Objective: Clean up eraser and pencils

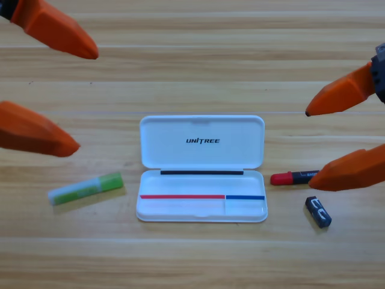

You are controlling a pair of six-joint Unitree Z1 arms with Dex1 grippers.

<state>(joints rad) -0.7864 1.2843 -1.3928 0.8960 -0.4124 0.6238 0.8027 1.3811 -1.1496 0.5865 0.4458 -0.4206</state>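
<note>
While empty, left gripper [84,99] gapes wide.

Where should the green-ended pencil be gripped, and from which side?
Probably mid-length on the green-ended pencil, coming straight down with the left gripper, fingers across its narrow width. It lies flat, slightly tilted, apart from the white case.

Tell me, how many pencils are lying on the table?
2. The green-ended pencil lies left of the open white case. The red and black pencil lies right of the case, its far end hidden behind the right gripper.
</note>
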